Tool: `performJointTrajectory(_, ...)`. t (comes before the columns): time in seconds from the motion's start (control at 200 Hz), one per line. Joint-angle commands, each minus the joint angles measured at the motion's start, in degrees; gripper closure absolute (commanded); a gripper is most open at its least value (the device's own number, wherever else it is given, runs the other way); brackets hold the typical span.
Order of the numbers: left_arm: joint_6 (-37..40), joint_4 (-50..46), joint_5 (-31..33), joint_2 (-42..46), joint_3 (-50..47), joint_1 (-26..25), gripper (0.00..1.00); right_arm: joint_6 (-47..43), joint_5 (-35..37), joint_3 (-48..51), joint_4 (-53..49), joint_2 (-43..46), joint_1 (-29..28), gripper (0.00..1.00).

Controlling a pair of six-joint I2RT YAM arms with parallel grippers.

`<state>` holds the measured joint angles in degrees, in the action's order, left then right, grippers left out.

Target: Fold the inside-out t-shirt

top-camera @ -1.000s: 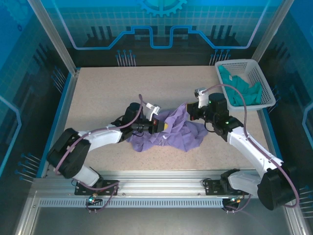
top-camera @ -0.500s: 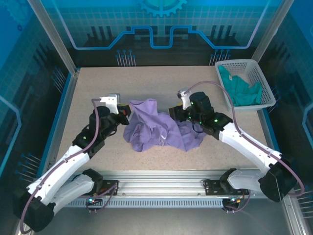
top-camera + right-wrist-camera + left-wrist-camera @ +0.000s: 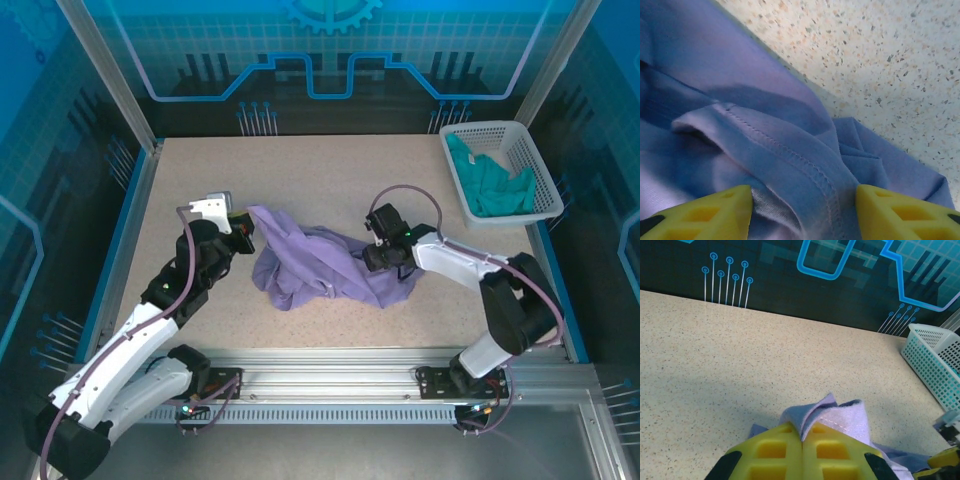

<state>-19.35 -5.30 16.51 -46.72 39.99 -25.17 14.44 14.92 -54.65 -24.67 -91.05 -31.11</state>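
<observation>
Speckled beige tabletop (image 3: pixel 330 170), bordered by a blue rim (image 3: pixel 120 250) at the left and an aluminium rail (image 3: pixel 330 385) along the near edge. Closed in by dark blue panels (image 3: pixel 320 70) printed with bright circuit lines and a gear emblem (image 3: pixel 332 12). White mesh basket (image 3: pixel 487 127) at the far right corner. Lit evenly, with soft shadows.

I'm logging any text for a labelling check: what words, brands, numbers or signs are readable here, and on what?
None readable.
The backdrop wall carries only gear and circuit-line graphics, no letters.
The lavender t-shirt shows seams but no visible tag or print.
The white basket and the teal garment in it are plain.
</observation>
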Motion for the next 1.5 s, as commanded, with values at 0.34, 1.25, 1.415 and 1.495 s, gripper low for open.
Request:
performJointTrajectory(0.34,-0.55,0.37,-0.84,-1.51,3.26,2.00,1.00,-0.23,-6.82,-0.85,9.85,9.87,7.06,1.00)
performJointTrajectory(1.25,-10.20,-22.32,-28.40,1.38,19.77,36.15,1.00,15.36,-31.26,21.81,7.48,47.18,20.34,1.00)
performJointTrajectory(1.415,-8.18,-25.17,-30.48,3.51,11.27,36.15,1.00,22.59,-22.03,32.11,9.49,43.81,8.12,0.91)
performJointTrajectory(1.495,-7.67,-25.37,-31.54,3.91,8.17,36.15,1.00,22.29,-19.43,32.15,9.13,42.17,7.13,0.69)
